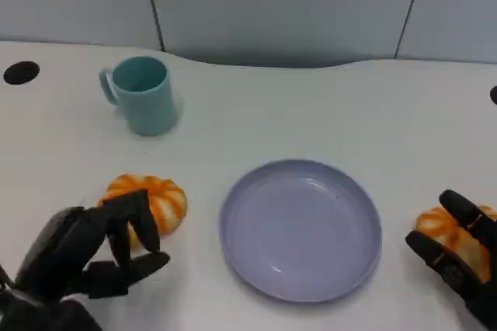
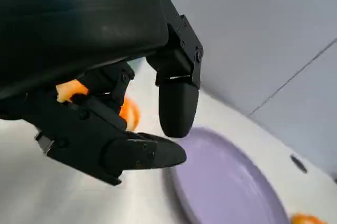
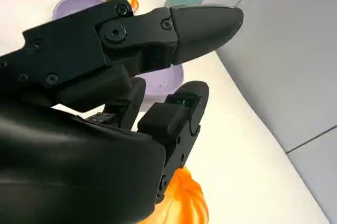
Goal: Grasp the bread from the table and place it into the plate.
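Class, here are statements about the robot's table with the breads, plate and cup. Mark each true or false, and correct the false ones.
1. The plate has nothing in it. True.
2. The teal cup stands on the plate. False: it stands on the table, beyond the plate and to the left.
3. One orange bread lies left of the plate, by the left hand. True.
4. The other bread already lies in the plate. False: it lies on the table right of the plate, by the right hand.
5. The left hand has lifted its bread off the table. False: the bread lies on the table.
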Robot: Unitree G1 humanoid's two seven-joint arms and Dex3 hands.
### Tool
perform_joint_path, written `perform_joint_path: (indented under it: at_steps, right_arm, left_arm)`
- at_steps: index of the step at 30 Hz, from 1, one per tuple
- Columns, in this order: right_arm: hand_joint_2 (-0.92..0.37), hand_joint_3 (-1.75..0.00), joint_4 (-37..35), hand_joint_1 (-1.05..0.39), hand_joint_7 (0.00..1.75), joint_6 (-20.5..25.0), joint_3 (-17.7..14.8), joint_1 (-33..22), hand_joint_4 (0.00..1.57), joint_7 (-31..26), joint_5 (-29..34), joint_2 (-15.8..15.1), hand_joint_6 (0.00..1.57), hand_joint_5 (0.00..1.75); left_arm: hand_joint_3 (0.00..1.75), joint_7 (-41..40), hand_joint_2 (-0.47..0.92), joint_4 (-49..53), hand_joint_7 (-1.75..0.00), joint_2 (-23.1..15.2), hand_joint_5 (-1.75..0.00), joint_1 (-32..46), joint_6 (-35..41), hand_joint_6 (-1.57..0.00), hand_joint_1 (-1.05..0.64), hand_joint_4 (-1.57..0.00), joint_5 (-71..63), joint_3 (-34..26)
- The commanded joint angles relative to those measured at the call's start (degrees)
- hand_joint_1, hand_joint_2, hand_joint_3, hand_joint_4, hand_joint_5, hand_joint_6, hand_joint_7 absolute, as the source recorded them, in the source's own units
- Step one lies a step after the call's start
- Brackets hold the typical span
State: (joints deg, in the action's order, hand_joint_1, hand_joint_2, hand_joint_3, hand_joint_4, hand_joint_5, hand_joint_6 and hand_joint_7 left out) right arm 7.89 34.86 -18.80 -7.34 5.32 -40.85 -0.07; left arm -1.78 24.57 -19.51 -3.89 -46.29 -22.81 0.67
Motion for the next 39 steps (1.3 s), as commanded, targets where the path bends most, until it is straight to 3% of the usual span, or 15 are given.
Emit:
perform_joint_path:
  at_steps: [1,2,5,6,7,8,9,10,12,15,18,21,27,39]
  right_arm:
    - [-0.92,-0.31,1.3,-0.36,0.02,-0.3,0.2,0.1,0.54,-0.9,0.6,0.0,0.8,0.78]
    - [-0.92,-0.31,1.3,-0.36,0.02,-0.4,0.3,0.2,0.54,-0.9,0.7,0.0,0.8,0.78]
    - [-0.92,-0.31,1.4,-0.37,0.02,-1.1,0.9,-0.1,0.53,-0.2,1.6,-0.2,0.79,0.78]
    - [-0.92,-0.31,1.4,-0.37,0.02,-1.2,1.0,-0.2,0.52,-0.1,1.7,-0.2,0.79,0.78]
    - [-0.92,-0.31,1.4,-0.37,0.02,-1.3,1.0,-0.2,0.51,-0.1,1.7,-0.1,0.79,0.78]
    - [-0.92,-0.3,1.4,-0.38,0.02,-1.3,0.9,-0.2,0.51,-0.2,1.5,0.1,0.79,0.78]
    - [-0.92,-0.3,1.5,-0.37,0.02,-1.2,0.9,-0.2,0.51,-0.3,1.4,0.2,0.79,0.78]
    - [-0.92,-0.29,1.6,-0.37,0.02,-1.2,0.9,-0.3,0.51,-0.3,1.4,0.2,0.8,0.78]
    - [-0.92,-0.28,1.7,-0.38,0.03,-1.1,1.0,-0.3,0.53,-0.7,1.6,0.3,0.81,0.78]
    - [-0.92,-0.26,1.9,-0.38,0.04,-0.9,1.0,-0.3,0.54,-1.1,1.8,0.5,0.82,0.78]
    - [-0.92,-0.26,2.2,-0.37,0.04,-0.3,0.8,-0.1,0.54,-1.8,1.3,0.9,0.84,0.77]
    - [-0.92,-0.26,2.2,-0.37,0.04,-0.4,0.8,-0.2,0.53,-1.4,1.0,0.9,0.83,0.76]
    - [-0.92,-0.26,2.5,-0.38,0.04,-0.5,0.9,-0.2,0.55,-1.7,1.2,1.1,0.83,0.77]
    - [-0.92,-0.28,2.6,-0.37,0.03,-0.2,0.7,-0.5,0.54,-0.9,0.4,0.7,0.81,0.76]
  left_arm:
    - [0.37,-20.9,0.82,-4.8,-1.75,-6.5,-1.75,-3.0,-3.0,-0.54,-0.31,-0.81,-22.9,-0.7]
    - [0.31,-22.6,0.83,-6.0,-1.7,-8.1,-1.74,-3.3,-1.8,-0.49,-0.35,-0.74,-26.3,0.0]
    - [0.11,-19.7,0.89,-10.8,-1.3,-11.4,-1.71,-3.4,3.6,-0.49,-0.46,-0.5,-31.5,1.8]
    - [0.06,-19.2,0.89,-11.6,-1.1,-12.0,-1.61,-3.4,4.6,-0.52,-0.49,-0.45,-31.8,2.4]
    - [0.03,-17.3,0.89,-12.2,-1.02,-12.6,-1.58,-3.5,5.7,-0.53,-0.5,-0.44,-31.3,3.1]
    - [0.02,-13.4,0.9,-13.1,-0.82,-13.2,-1.44,-3.9,7.2,-0.54,-0.52,-0.39,-30.0,4.0]
    - [0.02,-9.3,0.91,-13.8,-0.47,-13.9,-1.16,-4.5,8.5,-0.49,-0.55,-0.28,-28.3,4.9]
    - [0.02,-5.8,0.92,-14.4,-0.28,-14.4,-0.99,-5.0,9.6,-0.48,-0.56,-0.24,-26.9,5.6]
    - [0.01,-1.1,0.92,-15.2,-0.08,-15.1,-0.79,-6.1,11.7,-0.42,-0.61,-0.14,-25.5,6.7]
    - [0.01,6.5,0.91,-16.2,-0.01,-16.2,-0.58,-8.0,14.8,-0.3,-0.66,-0.02,-24.0,8.4]
    - [0.01,14.9,0.85,-14.9,-0.01,-17.9,-0.24,-11.7,16.7,-0.14,-0.71,0.0,-22.6,11.0]
    - [0.0,21.8,0.83,-13.8,-0.01,-18.3,-0.04,-14.7,19.8,-0.05,-0.73,0.0,-21.6,13.1]
    - [0.0,25.5,0.81,-10.1,0.0,-16.7,0.0,-19.2,25.4,-0.01,-0.72,0.0,-23.1,17.1]
    - [0.0,18.2,0.7,9.8,-0.04,-10.7,0.0,-29.6,28.1,-0.12,-0.57,0.0,-27.5,26.3]
